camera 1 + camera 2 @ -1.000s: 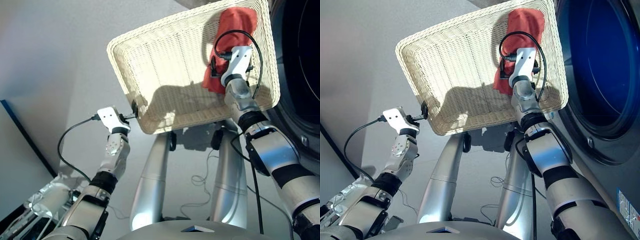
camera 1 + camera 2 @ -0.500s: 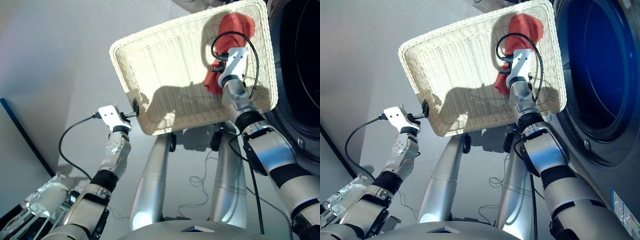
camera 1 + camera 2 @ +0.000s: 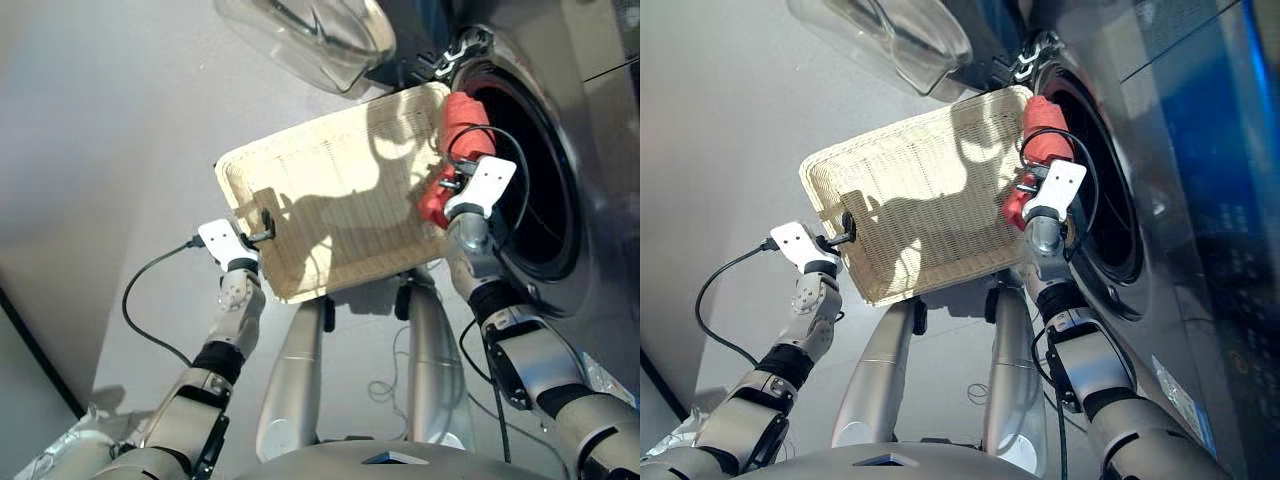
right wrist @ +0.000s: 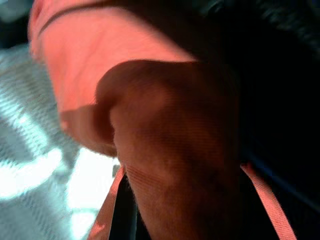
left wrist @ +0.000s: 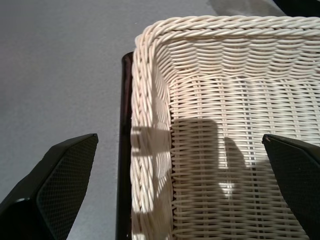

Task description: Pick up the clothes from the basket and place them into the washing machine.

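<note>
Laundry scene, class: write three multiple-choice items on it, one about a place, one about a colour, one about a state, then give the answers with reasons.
1. Where is the cloth?
A. at the basket's end nearest the drum opening
B. on the floor
C. on top of the machine

2. What colour is that cloth?
A. navy
B. coral red
C. white

3. How is the washing machine door?
A. shut
B. missing
C. swung open

Answers: 1 A, the cloth lies at the basket rim beside the dark opening, with the right gripper on it. 2 B, it shows red in both head views and the right wrist view. 3 C, the glass door stands clear of the opening, above the basket.
</note>
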Motion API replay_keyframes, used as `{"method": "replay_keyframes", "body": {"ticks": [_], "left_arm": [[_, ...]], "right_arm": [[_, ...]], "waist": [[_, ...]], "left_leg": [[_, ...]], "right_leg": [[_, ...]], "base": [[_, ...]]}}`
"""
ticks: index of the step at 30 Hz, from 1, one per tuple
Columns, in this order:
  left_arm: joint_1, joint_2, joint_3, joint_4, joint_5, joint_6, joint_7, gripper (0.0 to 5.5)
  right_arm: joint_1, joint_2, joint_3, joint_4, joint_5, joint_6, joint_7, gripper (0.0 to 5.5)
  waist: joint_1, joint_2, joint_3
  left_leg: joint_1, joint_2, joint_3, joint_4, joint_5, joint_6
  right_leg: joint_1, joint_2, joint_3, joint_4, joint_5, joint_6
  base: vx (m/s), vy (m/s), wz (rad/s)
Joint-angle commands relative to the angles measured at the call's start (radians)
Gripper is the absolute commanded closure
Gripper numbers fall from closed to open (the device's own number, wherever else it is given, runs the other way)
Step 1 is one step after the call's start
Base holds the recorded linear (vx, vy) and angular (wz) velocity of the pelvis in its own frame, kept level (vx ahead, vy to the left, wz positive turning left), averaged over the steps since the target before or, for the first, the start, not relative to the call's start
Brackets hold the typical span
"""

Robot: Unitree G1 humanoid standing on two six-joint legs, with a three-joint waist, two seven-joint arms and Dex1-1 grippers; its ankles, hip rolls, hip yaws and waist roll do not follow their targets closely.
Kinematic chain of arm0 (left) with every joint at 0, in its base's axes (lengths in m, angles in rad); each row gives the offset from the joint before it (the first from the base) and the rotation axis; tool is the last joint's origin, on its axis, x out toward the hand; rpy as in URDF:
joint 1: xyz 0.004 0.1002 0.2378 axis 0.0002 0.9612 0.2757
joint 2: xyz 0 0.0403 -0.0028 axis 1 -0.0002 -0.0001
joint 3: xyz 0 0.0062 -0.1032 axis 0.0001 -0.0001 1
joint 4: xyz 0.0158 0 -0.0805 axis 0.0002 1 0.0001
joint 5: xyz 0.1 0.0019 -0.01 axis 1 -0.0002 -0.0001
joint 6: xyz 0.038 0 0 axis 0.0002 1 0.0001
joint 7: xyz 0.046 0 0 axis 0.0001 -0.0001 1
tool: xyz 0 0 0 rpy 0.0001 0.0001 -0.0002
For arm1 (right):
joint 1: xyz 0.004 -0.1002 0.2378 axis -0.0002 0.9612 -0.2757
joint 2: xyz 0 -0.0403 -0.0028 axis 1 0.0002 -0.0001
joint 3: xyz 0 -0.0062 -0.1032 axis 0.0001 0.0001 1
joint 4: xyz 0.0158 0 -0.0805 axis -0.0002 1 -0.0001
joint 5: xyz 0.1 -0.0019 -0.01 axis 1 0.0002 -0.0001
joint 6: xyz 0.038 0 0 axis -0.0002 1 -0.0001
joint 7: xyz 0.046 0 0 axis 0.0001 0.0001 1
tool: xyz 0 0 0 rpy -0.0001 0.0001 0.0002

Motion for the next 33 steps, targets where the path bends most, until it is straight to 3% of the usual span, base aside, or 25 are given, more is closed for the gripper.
{"method": "replay_keyframes", "body": {"ticks": [1, 4, 5, 6, 7, 9, 10, 12, 20, 21, 22, 28, 33], "left_arm": [[0.036, 0.022, 0.049, 0.002, 0.014, -0.073, 0.030, 0.00], [0.046, 0.025, 0.045, -0.001, 0.027, -0.079, 0.049, 0.00], [0.046, 0.035, 0.042, -0.010, 0.029, -0.085, 0.061, 0.00], [0.046, 0.041, 0.039, -0.022, 0.029, -0.088, 0.065, 0.00], [0.051, 0.048, 0.034, -0.035, 0.025, -0.092, 0.070, 0.00], [0.054, 0.052, 0.031, -0.048, 0.028, -0.091, 0.069, 0.00], [0.061, 0.068, 0.004, -0.066, 0.020, -0.093, 0.072, 0.00], [0.058, 0.072, -0.002, -0.085, 0.001, -0.088, 0.077, 0.00], [0.096, 0.082, 0.013, -0.132, -0.010, -0.076, 0.080, 0.00], [0.101, 0.082, 0.014, -0.133, -0.013, -0.077, 0.077, 0.00], [0.104, 0.081, 0.014, -0.136, -0.018, -0.076, 0.074, 0.00], [0.108, 0.080, 0.030, -0.134, -0.035, -0.059, 0.032, 0.00], [0.099, 0.084, 0.029, -0.111, -0.050, -0.049, -0.025, 0.00]], "right_arm": [[-0.011, -0.016, -0.049, -0.093, -0.047, -0.115, -0.093, 5.50], [-0.035, -0.027, -0.109, -0.078, -0.079, -0.124, -0.189, 5.50], [-0.097, -0.048, -0.141, -0.030, -0.079, -0.119, -0.249, 5.50], [-0.143, -0.073, -0.147, -0.002, -0.090, -0.110, -0.281, 5.50], [-0.189, -0.100, -0.152, 0.028, -0.108, -0.092, -0.320, 5.50], [-0.232, -0.126, -0.152, 0.052, -0.115, -0.078, -0.331, 5.50], [-0.350, -0.218, -0.137, 0.154, -0.128, -0.029, -0.385, 5.50], [-0.444, -0.279, -0.105, 0.233, -0.083, -0.017, -0.397, 5.50], [-0.513, -0.443, -0.088, 0.237, -0.098, 0.011, -0.471, 5.50], [-0.522, -0.452, -0.076, 0.244, -0.098, 0.017, -0.463, 5.24], [-0.525, -0.452, -0.064, 0.250, -0.095, 0.018, -0.442, 0.00], [-0.495, -0.434, 0.028, 0.254, -0.064, 0.025, -0.260, 0.00], [-0.386, -0.330, 0.054, 0.234, 0.049, -0.002, -0.052, 0.00]], "waist": [[0.010, 0.005, -0.039], [0.015, 0.020, -0.044], [0.024, 0.035, -0.044], [0.029, 0.041, -0.039], [0.041, 0.053, -0.044], [0.048, 0.060, -0.044], [0.068, 0.077, -0.039], [0.077, 0.087, -0.029], [0.073, 0.090, -0.025], [0.074, 0.089, -0.028], [0.073, 0.087, -0.030], [0.054, 0.061, -0.038], [0.039, 0.040, -0.043]], "left_leg": [[0.017, -0.019, -0.002, -0.045, -0.041, 0.045], [0.006, -0.022, -0.002, -0.035, -0.047, 0.046], [-0.011, -0.025, -0.004, -0.020, -0.051, 0.047], [-0.037, -0.028, 0.004, -0.012, -0.024, 0.052], [-0.039, -0.028, -0.005, -0.001, -0.053, 0.051], [-0.058, -0.029, -0.004, 0.010, -0.053, 0.052], [-0.086, -0.033, -0.006, 0.035, -0.059, 0.057], [-0.117, -0.032, -0.002, 0.073, -0.063, 0.057], [-0.164, -0.042, 0.001, 0.117, -0.073, 0.054], [-0.164, -0.043, 0.002, 0.115, -0.074, 0.055], [-0.164, -0.042, 0.004, 0.115, -0.074, 0.055], [-0.146, -0.036, 0.010, 0.104, -0.076, 0.052], [-0.111, -0.030, 0.013, 0.073, -0.071, 0.049]], "right_leg": [[0.041, 0.014, -0.021, -0.066, -0.001, 0.051], [0.029, 0.011, -0.018, -0.057, -0.006, 0.049], [0.014, 0.009, -0.014, -0.044, -0.010, 0.047], [-0.007, 0.003, -0.018, -0.044, 0.017, 0.038], [-0.013, 0.003, -0.008, -0.021, -0.014, 0.048], [-0.032, 0.001, -0.004, -0.010, -0.015, 0.047], [-0.064, -0.007, 0.005, 0.024, -0.023, 0.047], [-0.095, -0.010, 0.008, 0.063, -0.025, 0.046], [-0.138, -0.020, 0.009, 0.120, -0.031, 0.048], [-0.137, -0.020, 0.009, 0.115, -0.029, 0.048], [-0.137, -0.019, 0.008, 0.113, -0.026, 0.049], [-0.113, -0.015, 0.008, 0.084, -0.015, 0.046], [-0.071, -0.012, 0.001, 0.034, -0.004, 0.045]], "base": [[0.000, 0.000, 0.000], [0.000, 0.000, 0.000], [-0.128, 0.019, -0.057], [0.000, 0.000, 0.000], [0.000, 0.000, 0.000], [0.010, 0.034, 0.024], [0.000, 0.000, 0.000], [-0.028, 0.024, 0.069], [0.000, 0.000, 0.000], [0.000, 0.000, 0.000], [0.000, 0.000, 0.000], [0.000, 0.000, 0.000], [0.000, 0.000, 0.000]]}}
